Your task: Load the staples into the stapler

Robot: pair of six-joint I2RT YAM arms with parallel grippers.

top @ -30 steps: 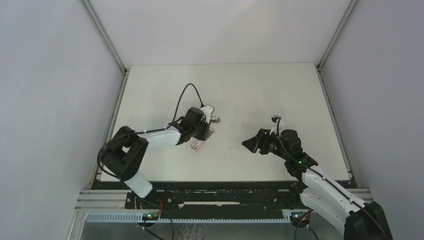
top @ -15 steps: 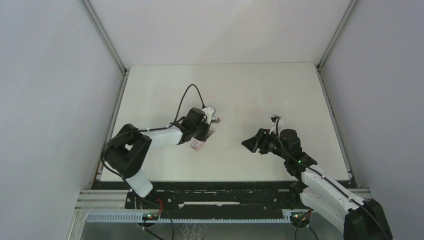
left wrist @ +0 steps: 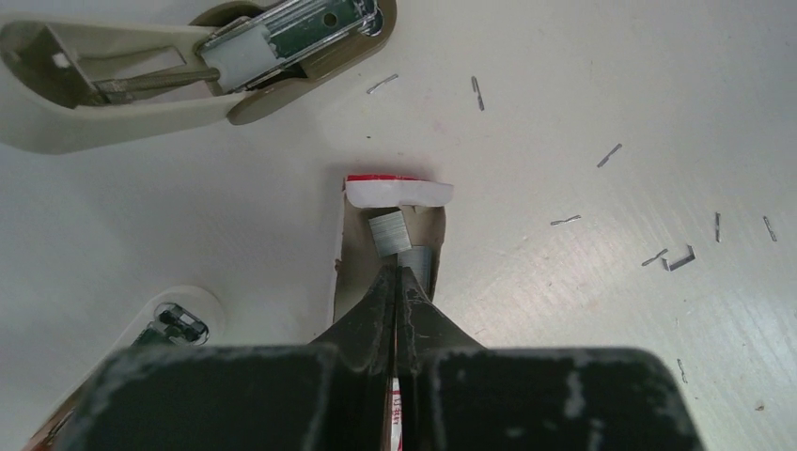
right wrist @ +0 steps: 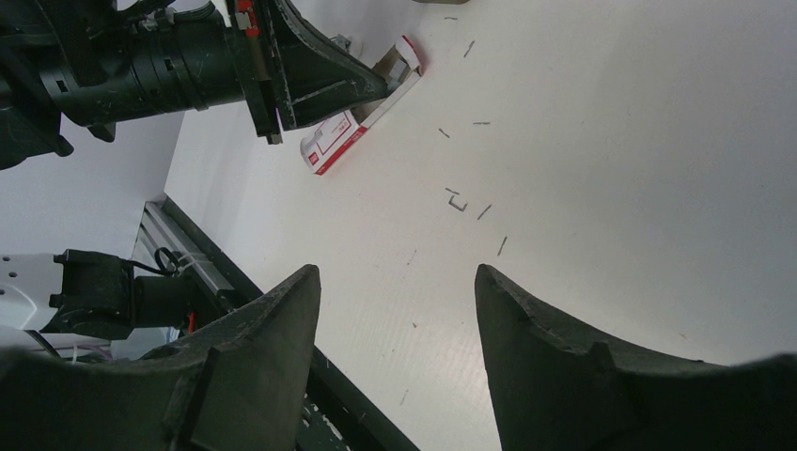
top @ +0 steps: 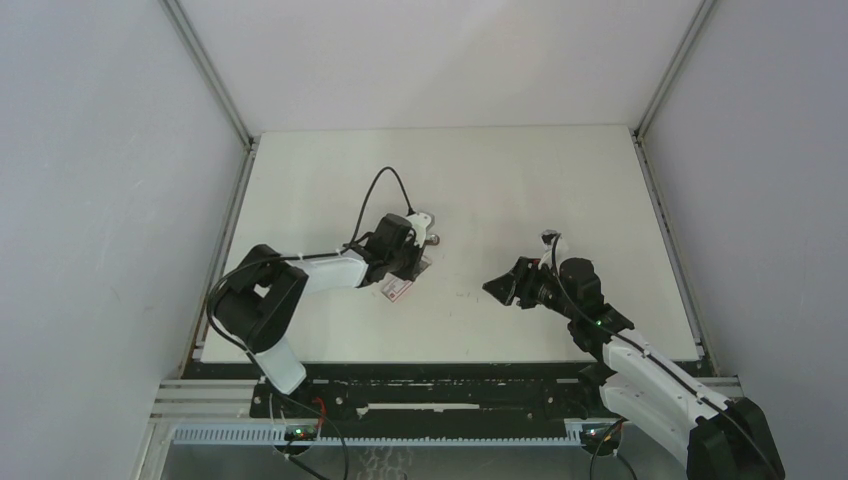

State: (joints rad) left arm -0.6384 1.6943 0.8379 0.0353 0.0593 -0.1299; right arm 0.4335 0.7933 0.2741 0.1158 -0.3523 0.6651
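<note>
The staples box [left wrist: 397, 192], white with red print, lies on the table with its brown tray slid out. Silver strips [left wrist: 388, 232] lie in the tray. My left gripper [left wrist: 397, 272] is shut, and its tips meet at the near end of a strip. Whether the strip is pinched does not show. The stapler [left wrist: 282, 42] lies just beyond the box, hinged open, with a pale body and a silver magazine. From above, the left gripper [top: 417, 263] sits between the stapler [top: 431, 238] and the box [top: 397, 290]. My right gripper [right wrist: 395, 272] hangs open and empty over the table [top: 500, 285].
Loose single staples [left wrist: 677, 258] are scattered on the white table right of the box and also below the right gripper [right wrist: 458, 200]. A small pale rounded piece [left wrist: 174, 319] lies left of the tray. The table's near edge and black rail [right wrist: 216, 272] run close to the right gripper.
The left arm's elbow has shifted slightly to the right while its gripper stays over the tray. The right arm has not moved.
</note>
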